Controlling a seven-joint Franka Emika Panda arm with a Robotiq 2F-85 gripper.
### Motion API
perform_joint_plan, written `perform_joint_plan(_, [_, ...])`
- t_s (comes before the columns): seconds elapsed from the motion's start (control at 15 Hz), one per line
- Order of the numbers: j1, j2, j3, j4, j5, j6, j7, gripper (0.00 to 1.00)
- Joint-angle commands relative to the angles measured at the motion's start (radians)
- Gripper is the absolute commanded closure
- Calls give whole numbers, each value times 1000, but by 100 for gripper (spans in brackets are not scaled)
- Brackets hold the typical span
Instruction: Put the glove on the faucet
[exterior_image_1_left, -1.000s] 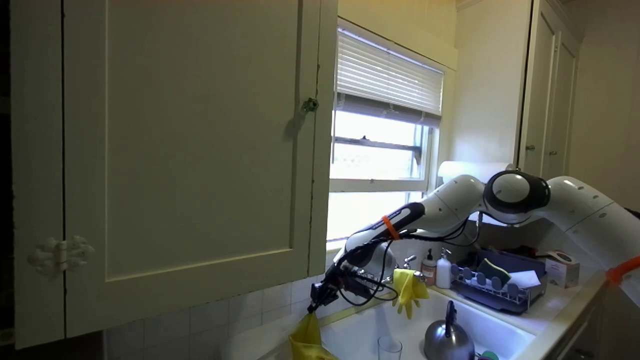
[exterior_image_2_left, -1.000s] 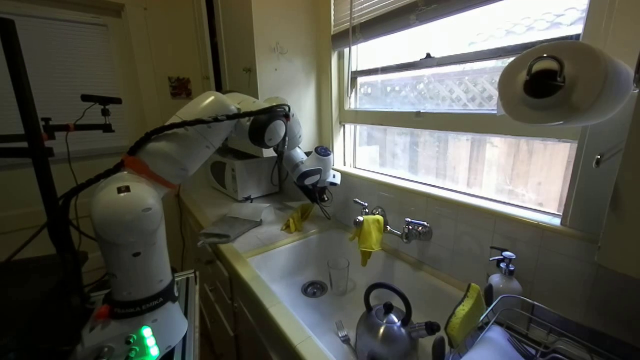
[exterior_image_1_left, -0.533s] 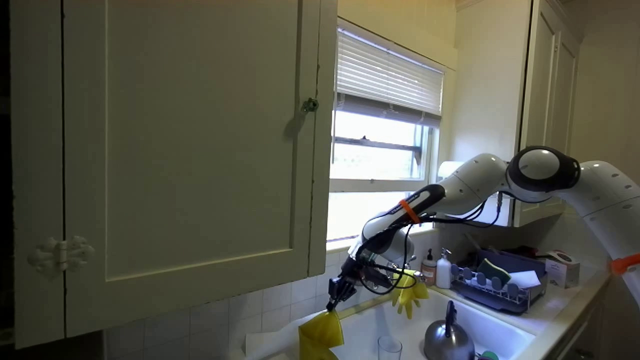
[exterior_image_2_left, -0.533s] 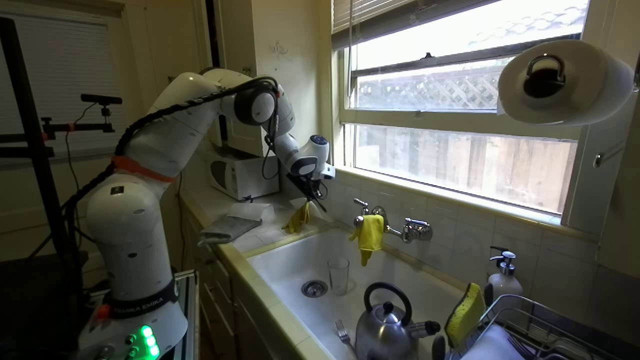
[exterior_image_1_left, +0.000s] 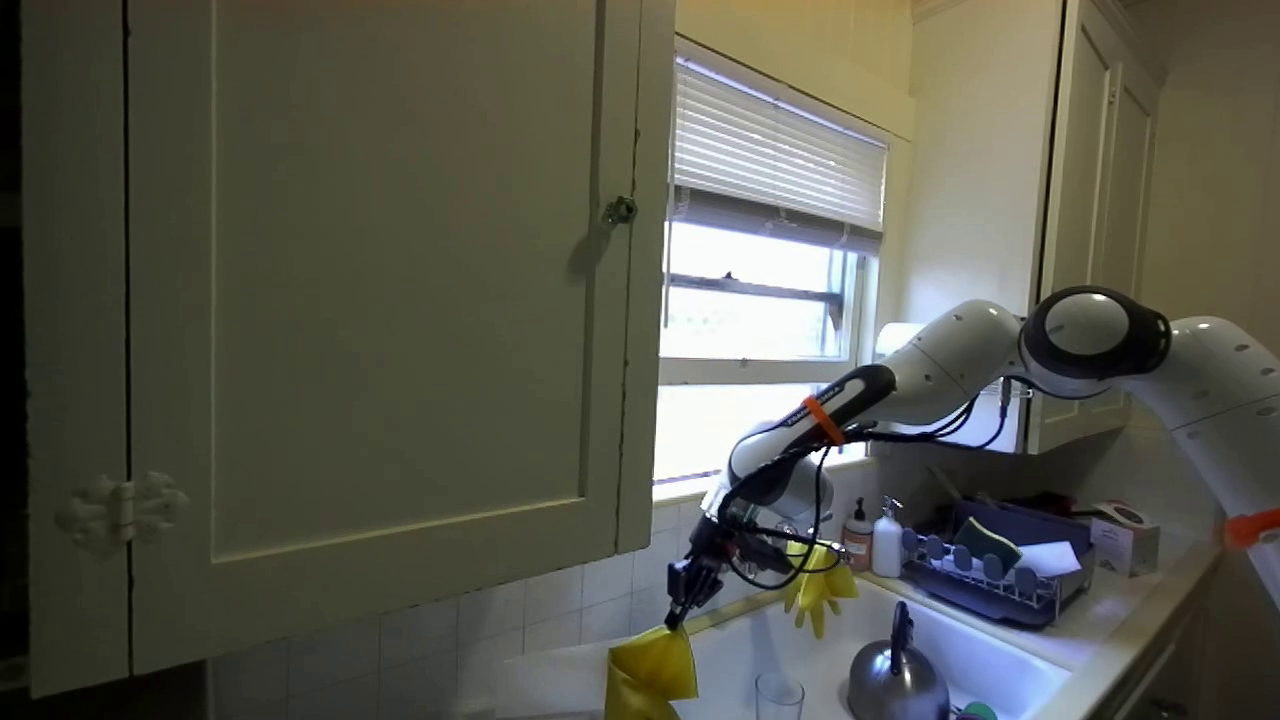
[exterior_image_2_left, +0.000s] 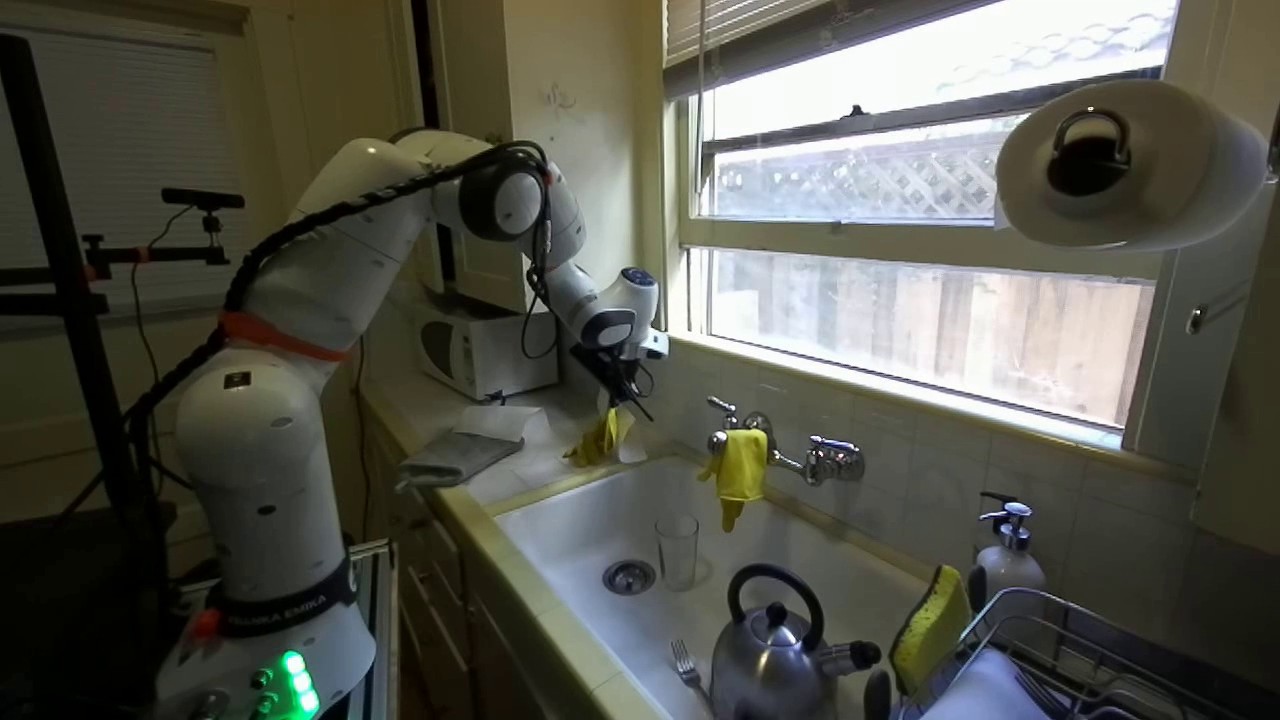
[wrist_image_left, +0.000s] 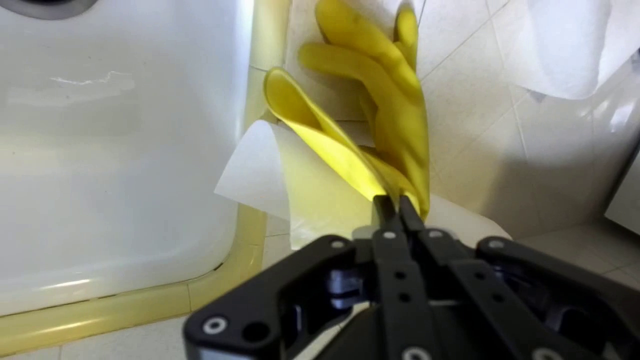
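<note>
Fingers (wrist_image_left: 385, 215) of our gripper (wrist_image_left: 397, 204) are pinching the yellow glove (wrist_image_left: 405, 120) at its rim; how much rubber lies between them, we cannot tell. The glove hangs over the counter (wrist_image_left: 475, 115) beside the sink (wrist_image_left: 115, 150), apart from the faucet (exterior_image_2_left: 835, 462). Whether its lower end touches the counter, we cannot make out; in an exterior view the cuff (exterior_image_1_left: 650, 668) shows, but the rest is cut off.

Going from left to right in an exterior view, we find first a grey cloth (exterior_image_2_left: 462, 457) on the counter, then our glove, then a glass (exterior_image_2_left: 677, 552) and a fork (exterior_image_2_left: 684, 662) in the sink, the end of the fork unclear. A second yellow glove (exterior_image_2_left: 740, 465) is draped over the faucet and hides some of its metal, so we cannot say on which piece it hangs. Below, the kettle (exterior_image_2_left: 775, 655) loses its base at the border. Last come a soap dispenser (exterior_image_2_left: 1010, 570), partly covered by the dish rack (exterior_image_2_left: 1110, 650), and a tilted sponge (exterior_image_2_left: 930, 630); the rack is cut off too.
</note>
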Motion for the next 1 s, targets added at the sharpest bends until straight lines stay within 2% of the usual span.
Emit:
perform_joint_plan(0.0, [80,35,-87,44,-57,-6,33,99])
perform_joint_plan(0.07, [96,46,-106,58,-71,-13,41,99])
perform_joint_plan(0.13, [108,62,-117,76,-82,-28,43,94])
perform_joint_plan(0.2, [119,74,-128,92,-90,-37,47,79])
perform_joint_plan(0.27, [128,89,-134,107,-96,-46,49,98])
perform_joint_plan(0.73, [159,145,-154,183,-121,-90,59,99])
perform_joint_plan(0.93, [127,101,-115,134,-95,-25,8,99])
